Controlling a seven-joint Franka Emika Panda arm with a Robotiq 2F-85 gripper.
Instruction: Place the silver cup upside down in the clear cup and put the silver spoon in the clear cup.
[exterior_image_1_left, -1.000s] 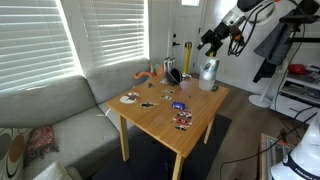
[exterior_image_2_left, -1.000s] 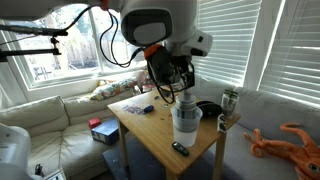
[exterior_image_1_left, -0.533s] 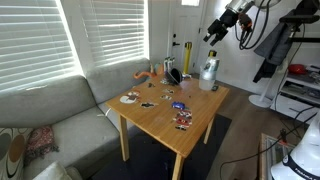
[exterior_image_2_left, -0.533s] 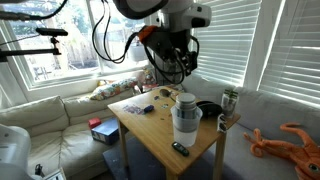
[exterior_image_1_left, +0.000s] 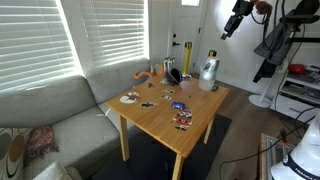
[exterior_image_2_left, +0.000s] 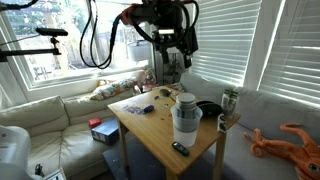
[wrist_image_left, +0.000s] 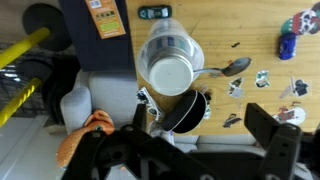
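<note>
The clear cup (wrist_image_left: 152, 45) stands near the table's corner and also shows in both exterior views (exterior_image_1_left: 208, 78) (exterior_image_2_left: 186, 124). The silver cup (wrist_image_left: 172, 74) sits upside down in it, its base sticking out on top (exterior_image_2_left: 186, 100). The silver spoon (wrist_image_left: 231, 68) has its bowl pointing away from the clear cup and its handle reaching the rim; I cannot tell whether it is inside. My gripper (wrist_image_left: 205, 130) is open and empty, high above the cups in both exterior views (exterior_image_1_left: 232, 22) (exterior_image_2_left: 172, 45).
A black round dish (wrist_image_left: 186, 110) lies beside the clear cup. A yellow upright stick (exterior_image_1_left: 186, 58), an orange plush toy (exterior_image_2_left: 291, 140), a can (exterior_image_2_left: 230, 100), a small dark green toy car (exterior_image_2_left: 180, 149) and several small stickers (exterior_image_1_left: 180, 105) are about. A sofa (exterior_image_1_left: 50, 110) borders the wooden table (exterior_image_1_left: 170, 125).
My gripper has risen from just above the cups to high over the table, open the whole time. The cups have not moved.
</note>
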